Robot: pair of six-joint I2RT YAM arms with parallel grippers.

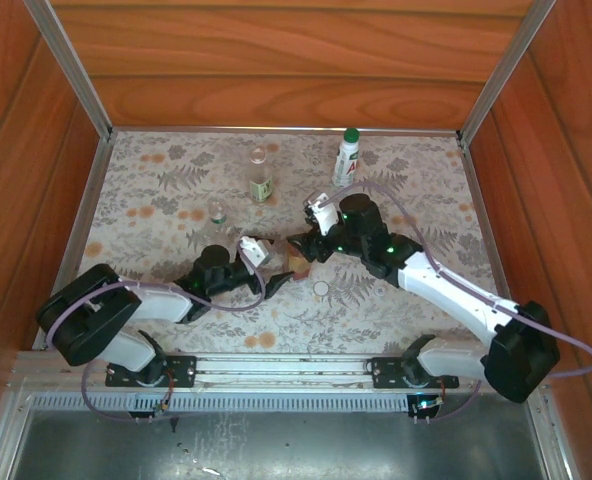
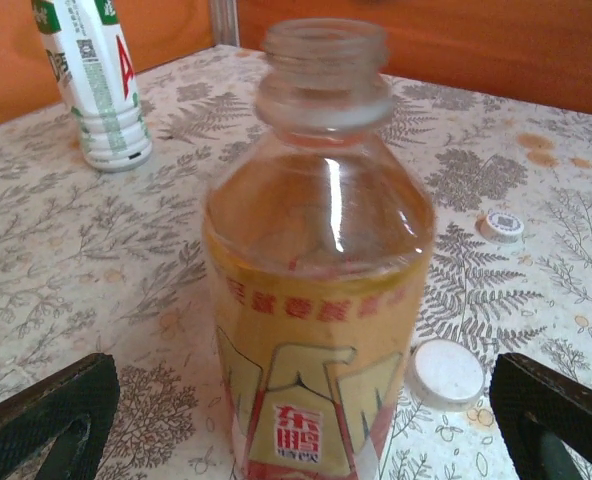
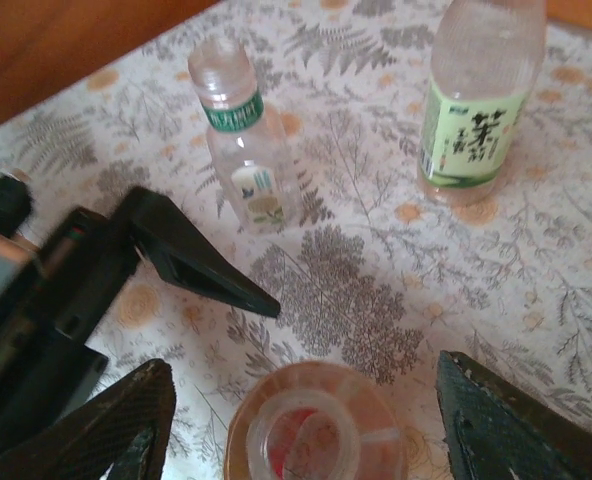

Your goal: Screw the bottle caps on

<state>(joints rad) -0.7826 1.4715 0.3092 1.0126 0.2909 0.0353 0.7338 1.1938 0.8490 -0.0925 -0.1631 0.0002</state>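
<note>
The amber bottle [image 2: 321, 300] with the red label stands uncapped, its mouth [image 3: 306, 435] open. My left gripper [image 2: 296, 440] is wide open, one finger on each side of the bottle's body, not touching it. My right gripper [image 3: 311, 425] hovers over the bottle's neck, open, its fingers [image 3: 116, 420] well clear of the neck. A white bottle cap [image 2: 446, 372] lies flat beside the bottle, another [image 2: 500, 226] farther off. From above, the left gripper [image 1: 274, 270] and right gripper [image 1: 301, 250] meet at the bottle [image 1: 299, 265], with a cap [image 1: 321, 288] to its right.
The white bottle [image 1: 348, 157] with a green cap stands at the back right. The clear green-label bottle [image 1: 261, 182] and the tiny clear bottle [image 1: 217, 212] stand behind the left gripper. Wooden walls close in the patterned table [image 1: 156, 240].
</note>
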